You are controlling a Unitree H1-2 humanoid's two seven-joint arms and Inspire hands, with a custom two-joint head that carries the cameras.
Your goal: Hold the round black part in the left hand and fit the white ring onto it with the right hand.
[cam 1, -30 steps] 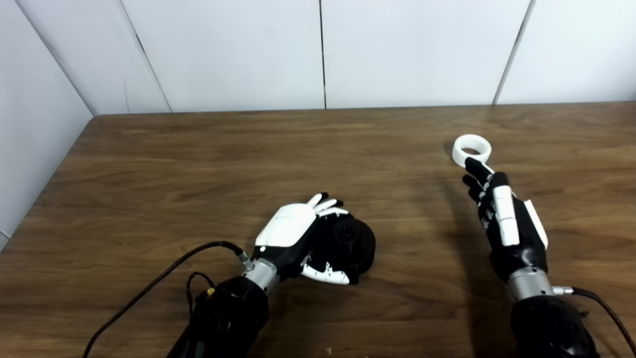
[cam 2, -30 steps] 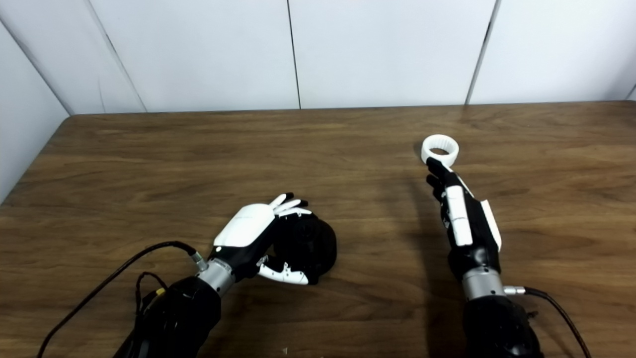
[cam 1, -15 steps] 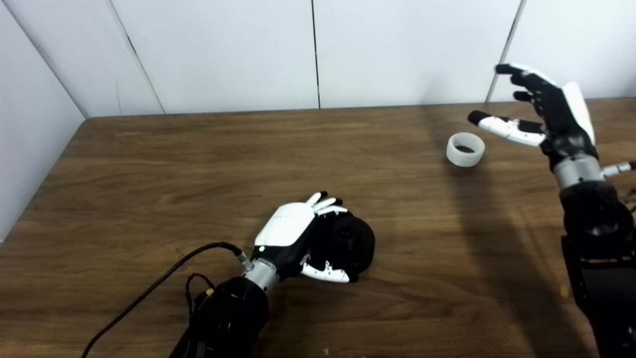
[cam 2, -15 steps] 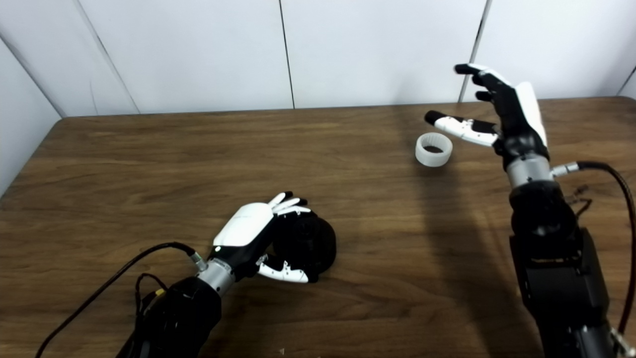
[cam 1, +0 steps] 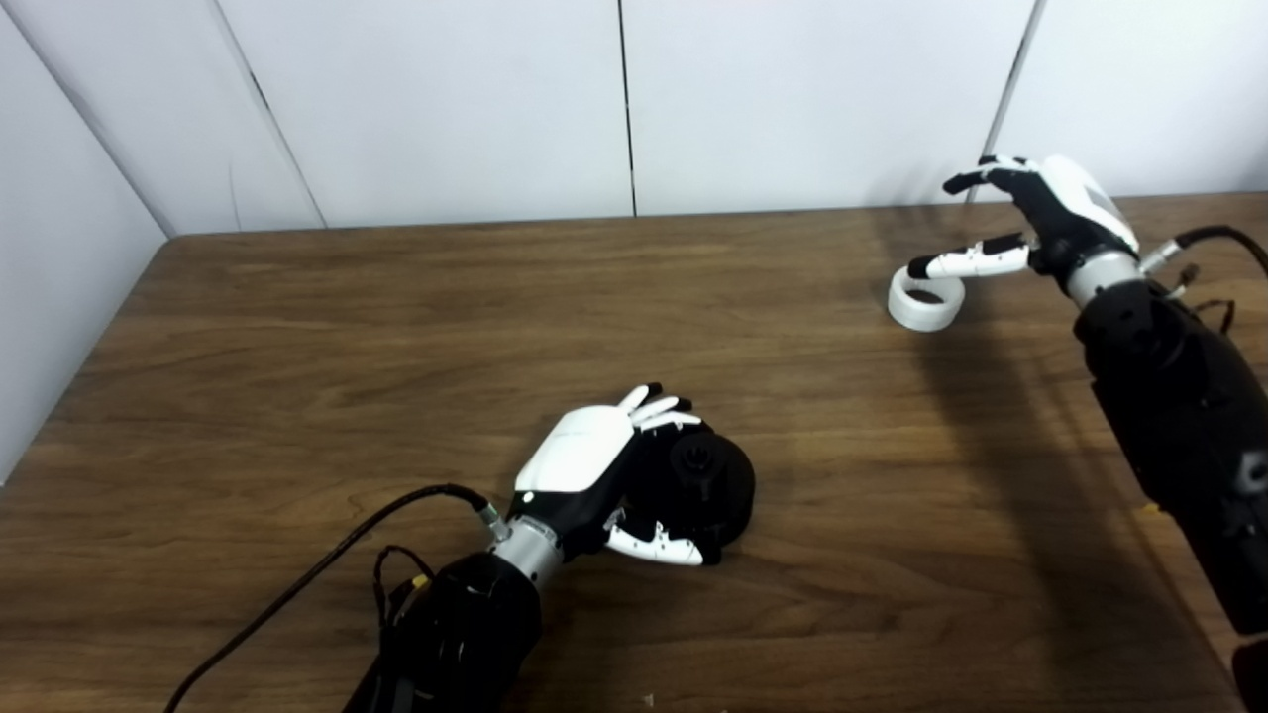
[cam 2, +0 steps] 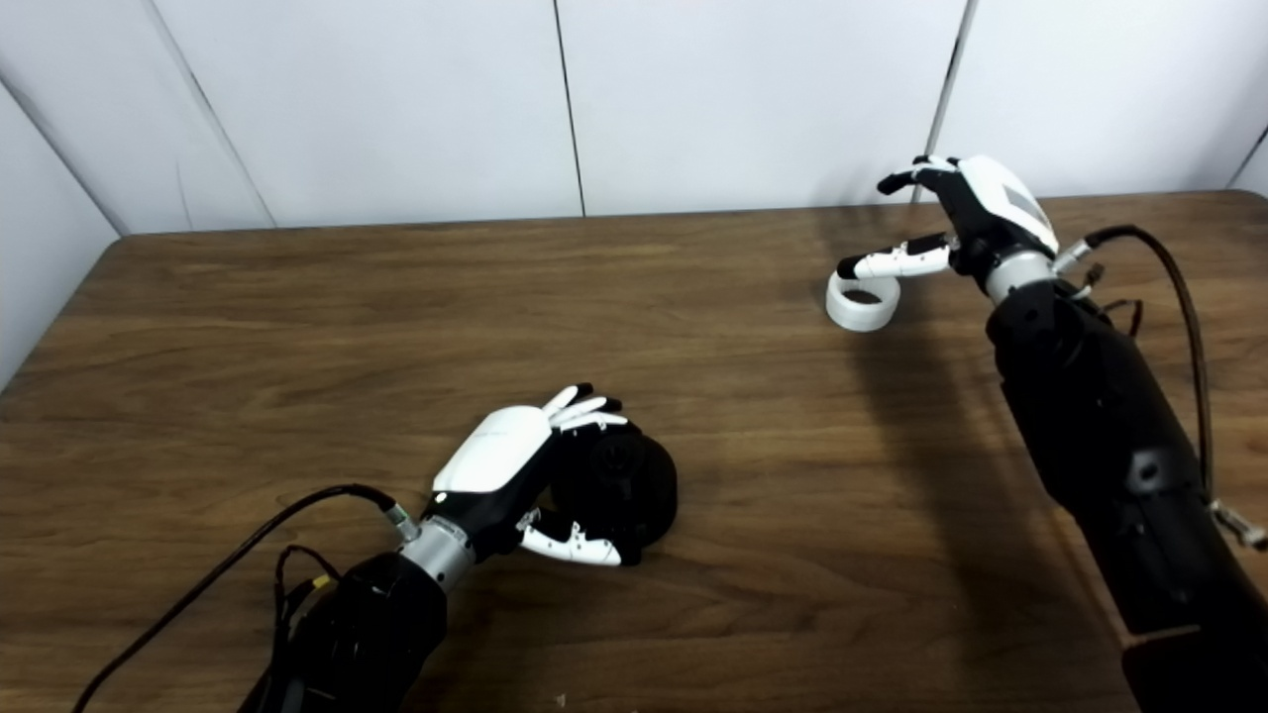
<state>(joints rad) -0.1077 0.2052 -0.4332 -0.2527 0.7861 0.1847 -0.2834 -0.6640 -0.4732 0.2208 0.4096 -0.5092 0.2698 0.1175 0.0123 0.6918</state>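
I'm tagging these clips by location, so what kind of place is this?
Probably a robot lab or test bench: a bare wooden table set against plain white wall panels, with only a round black part and a white ring laid out for the cabled hands.

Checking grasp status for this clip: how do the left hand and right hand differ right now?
The left hand is shut on the round black part, low at the table; the right hand is open and holds nothing, fingers spread by the white ring. The left is near, the right far. Both are black and white.
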